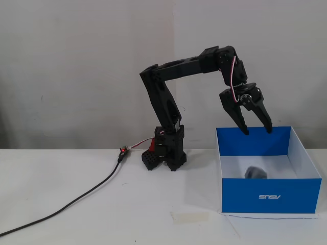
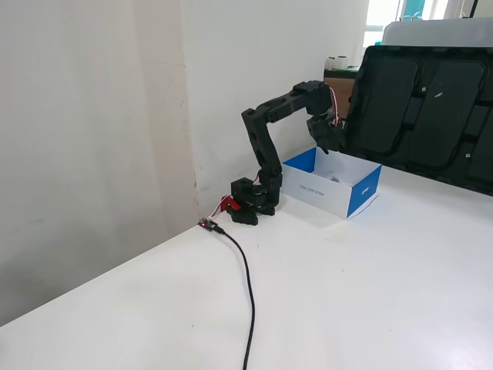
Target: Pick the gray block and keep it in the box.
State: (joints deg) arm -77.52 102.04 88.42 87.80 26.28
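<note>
Release stage, apparently complete. The gray block point(image 1: 254, 172) is still falling into the box point(image 1: 271, 196), while the gripper point(image 1: 258, 131) hangs above the far wall with fingers spread and nothing between them. What remains, by this reading, is only to let the block land and lift the arm clear without brushing the rim. The block appears as a blurred dark lump; its faces cannot be made out. In the side fixed view the gripper point(image 2: 326, 144) merges with a dark panel point(image 2: 424, 116), and the block is not discernible. A cable point(image 1: 76, 201) crosses the counter point(image 1: 102, 224).
</note>
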